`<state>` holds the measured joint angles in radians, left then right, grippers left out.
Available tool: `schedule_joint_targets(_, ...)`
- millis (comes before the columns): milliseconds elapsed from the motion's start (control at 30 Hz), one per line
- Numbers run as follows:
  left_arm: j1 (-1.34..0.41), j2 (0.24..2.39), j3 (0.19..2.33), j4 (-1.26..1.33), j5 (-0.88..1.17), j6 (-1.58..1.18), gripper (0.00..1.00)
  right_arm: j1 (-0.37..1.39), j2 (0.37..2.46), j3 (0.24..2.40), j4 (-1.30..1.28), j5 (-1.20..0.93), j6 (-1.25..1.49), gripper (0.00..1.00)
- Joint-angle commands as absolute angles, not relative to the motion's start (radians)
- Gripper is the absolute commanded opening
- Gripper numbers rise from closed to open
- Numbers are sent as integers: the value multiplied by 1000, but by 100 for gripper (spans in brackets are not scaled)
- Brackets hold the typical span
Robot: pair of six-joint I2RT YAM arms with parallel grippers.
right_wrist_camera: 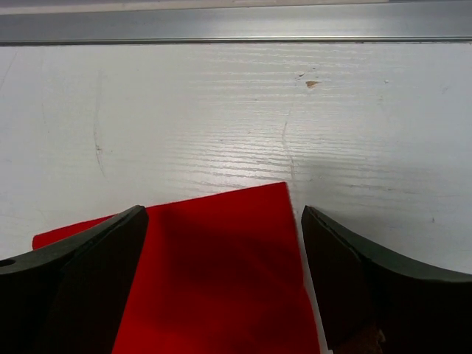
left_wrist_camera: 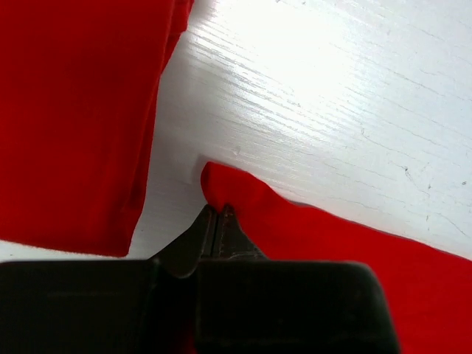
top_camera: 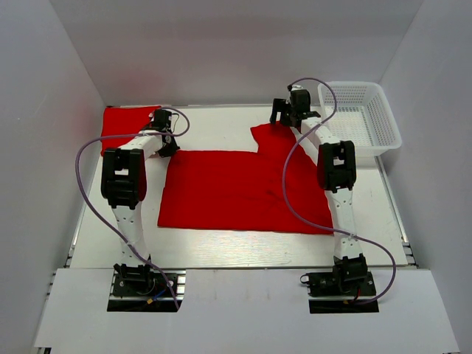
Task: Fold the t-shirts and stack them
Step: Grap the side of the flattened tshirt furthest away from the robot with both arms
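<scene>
One red t-shirt (top_camera: pixel 236 192) lies spread flat across the middle of the table. A second red t-shirt (top_camera: pixel 122 122) lies folded at the back left. My left gripper (top_camera: pixel 171 149) is at the spread shirt's back left corner. In the left wrist view the left gripper (left_wrist_camera: pixel 217 210) is shut on that corner of the spread shirt (left_wrist_camera: pixel 354 251), and the folded shirt (left_wrist_camera: pixel 74 110) lies to the left. My right gripper (top_camera: pixel 284 120) stands open over the back right sleeve. In the right wrist view that gripper (right_wrist_camera: pixel 223 212) straddles the sleeve's end (right_wrist_camera: pixel 221 280) without pinching it.
A white mesh basket (top_camera: pixel 391 118) stands at the back right, close beside the right arm. White walls close in the table at the left, back and right. A metal rail (right_wrist_camera: pixel 236 29) runs along the table's far edge, just beyond the right gripper.
</scene>
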<state>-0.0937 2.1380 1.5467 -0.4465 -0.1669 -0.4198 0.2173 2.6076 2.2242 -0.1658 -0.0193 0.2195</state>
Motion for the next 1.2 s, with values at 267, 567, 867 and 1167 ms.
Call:
schedule_joint_targets(267,-92,2117,1537,-459,-132,-422,0,235,2629,2249,-356,-140,176,58)
schedule_joint_targets(567,-92,2108,1538,-459,-123,-422,0,265,2571,2181,-308,29,97,0)
schedule_joint_targets(867,-92,2050,1539,-469,-114,-422,0,262,2226,1846,24,-181,-35,0)
schedule_joint_targets(1167,-101,1899,1384,-419,-114,-422,0,265,1811,1251,212,-166,-54,0)
